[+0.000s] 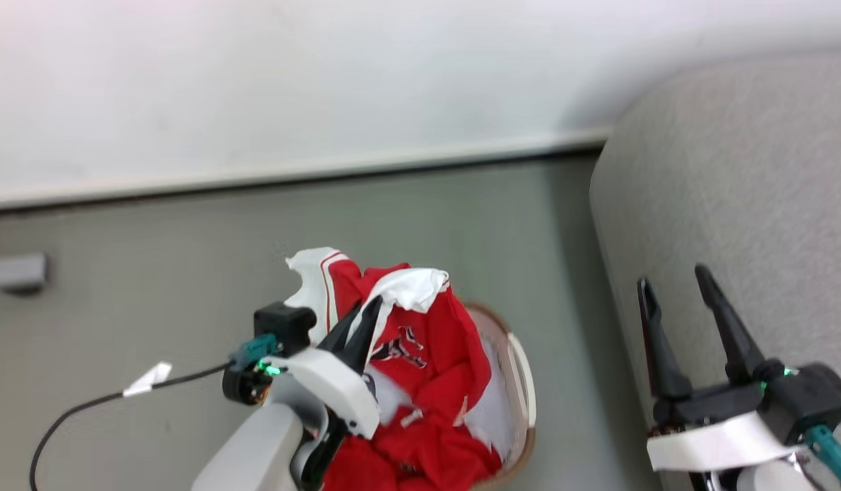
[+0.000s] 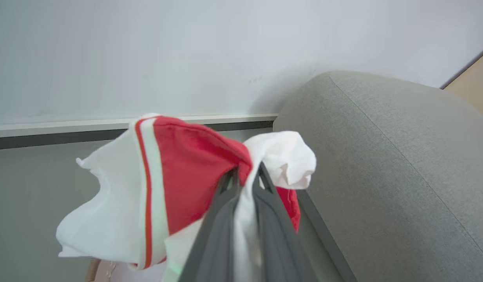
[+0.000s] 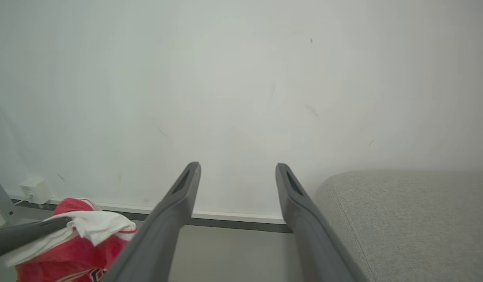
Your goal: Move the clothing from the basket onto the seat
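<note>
Trailing into the basket (image 1: pixel 521 372), the clothing (image 1: pixel 437 351) is pinched by the left gripper (image 1: pixel 367 308); right gripper (image 1: pixel 672 276) spread.

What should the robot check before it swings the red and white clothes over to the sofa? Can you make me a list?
1. Left gripper shut on the clothing: ok.
2. Clothing fully out of the basket: not ok, its lower folds hang inside.
3. Right gripper open, holding nothing, off to the side: ok.
4. Seat close beside the basket, on the right: ok.
5. Every piece caught in the grip: cannot tell.
</note>
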Controlling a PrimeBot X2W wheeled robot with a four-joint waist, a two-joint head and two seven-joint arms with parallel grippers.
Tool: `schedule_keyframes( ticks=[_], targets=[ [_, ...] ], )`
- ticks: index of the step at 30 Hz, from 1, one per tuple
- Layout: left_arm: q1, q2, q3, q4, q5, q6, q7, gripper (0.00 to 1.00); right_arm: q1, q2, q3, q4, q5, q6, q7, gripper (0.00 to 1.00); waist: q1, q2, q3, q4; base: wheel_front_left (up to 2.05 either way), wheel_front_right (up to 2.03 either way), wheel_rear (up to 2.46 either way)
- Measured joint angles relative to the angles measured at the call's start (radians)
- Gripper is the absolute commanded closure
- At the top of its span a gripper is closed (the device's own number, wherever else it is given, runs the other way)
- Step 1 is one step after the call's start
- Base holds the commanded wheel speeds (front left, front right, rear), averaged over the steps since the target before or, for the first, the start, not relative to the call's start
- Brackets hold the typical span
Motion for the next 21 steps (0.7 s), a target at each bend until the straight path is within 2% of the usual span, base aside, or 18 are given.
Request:
schedule_keyframes(
  ticks=[13,21],
  targets=[
    [0.214,0.113,0.029,-0.375,-0.053,0.097,0.132,1.0,0.162,-0.003,0.003,0.072,-0.031,0.0,0.0,0.0,-0.0001,0.0,-0.283,0.0,0.0,0.0,0.0],
    [0.257,0.175,0.036,-0.586,-0.064,0.141,0.222,1.0,0.133,-0.059,0.085,0.072,-0.024,0.0,0.0,0.0,0.0,0.0,-0.333,0.008,0.0,0.0,0.0]
  ],
)
